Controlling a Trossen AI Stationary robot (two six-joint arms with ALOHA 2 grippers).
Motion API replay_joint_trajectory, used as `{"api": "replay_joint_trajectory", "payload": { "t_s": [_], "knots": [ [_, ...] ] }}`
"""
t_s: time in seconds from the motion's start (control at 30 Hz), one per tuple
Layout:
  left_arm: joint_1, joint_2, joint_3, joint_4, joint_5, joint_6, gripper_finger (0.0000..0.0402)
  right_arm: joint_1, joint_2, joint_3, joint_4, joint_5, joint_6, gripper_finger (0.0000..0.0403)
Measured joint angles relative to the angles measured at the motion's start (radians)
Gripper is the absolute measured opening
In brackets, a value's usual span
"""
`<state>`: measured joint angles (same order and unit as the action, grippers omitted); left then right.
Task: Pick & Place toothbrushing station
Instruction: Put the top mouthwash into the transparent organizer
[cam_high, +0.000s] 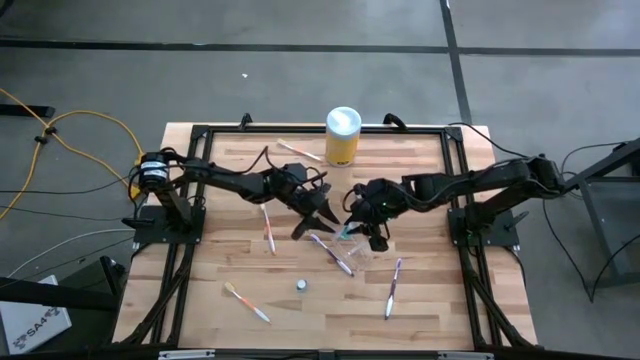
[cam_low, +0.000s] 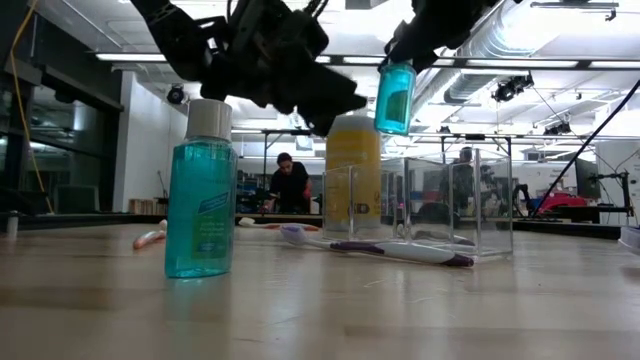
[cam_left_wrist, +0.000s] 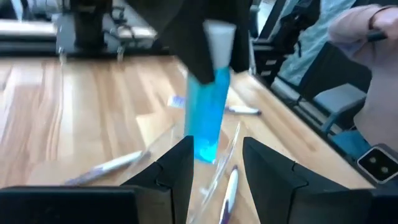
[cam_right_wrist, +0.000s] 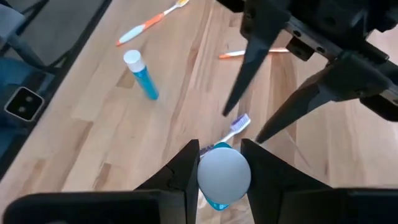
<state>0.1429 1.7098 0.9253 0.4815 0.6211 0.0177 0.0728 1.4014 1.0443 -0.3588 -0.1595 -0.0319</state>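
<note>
my right fingers (cam_right_wrist: 219, 163) clamp a blue tube (cam_right_wrist: 224, 176) above the clear cup (cam_low: 470, 205), my left fingers (cam_high: 313, 215) apart beside it; next, lower the tube in.

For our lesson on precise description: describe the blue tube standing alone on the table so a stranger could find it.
On the wooden table, look toward the side opposite the yellow canister. The blue tube stands upright there, white cap up; a second blue tube hangs in the right gripper.
</note>
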Motion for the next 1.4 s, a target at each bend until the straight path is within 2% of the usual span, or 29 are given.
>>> {"api": "replay_joint_trajectory", "payload": {
  "t_s": [0.27,0.47,0.67,0.83,1.1,1.4],
  "knots": [
    [0.033,-0.096,0.000,-0.137,-0.023,0.067,0.0134,0.008,0.000,0.000,-0.005,0.033,-0.018,0.0089],
    [0.010,-0.244,0.001,-0.340,-0.154,0.163,0.0134,0.003,0.000,0.000,-0.011,0.068,-0.021,0.0089],
    [-0.092,-0.343,0.001,-0.459,-0.298,0.205,0.0123,0.004,0.013,0.002,-0.007,0.090,-0.017,0.0089],
    [-0.181,-0.365,0.001,-0.490,-0.407,0.221,0.0113,0.004,0.032,0.002,0.003,0.091,0.012,0.0089],
    [-0.267,-0.365,0.001,-0.507,-0.515,0.216,0.0112,0.006,0.081,0.001,0.006,0.106,0.049,0.0089],
    [-0.293,-0.365,0.001,-0.515,-0.550,0.204,0.0112,0.007,0.130,0.001,0.019,0.114,0.115,0.0089]
  ]
}}
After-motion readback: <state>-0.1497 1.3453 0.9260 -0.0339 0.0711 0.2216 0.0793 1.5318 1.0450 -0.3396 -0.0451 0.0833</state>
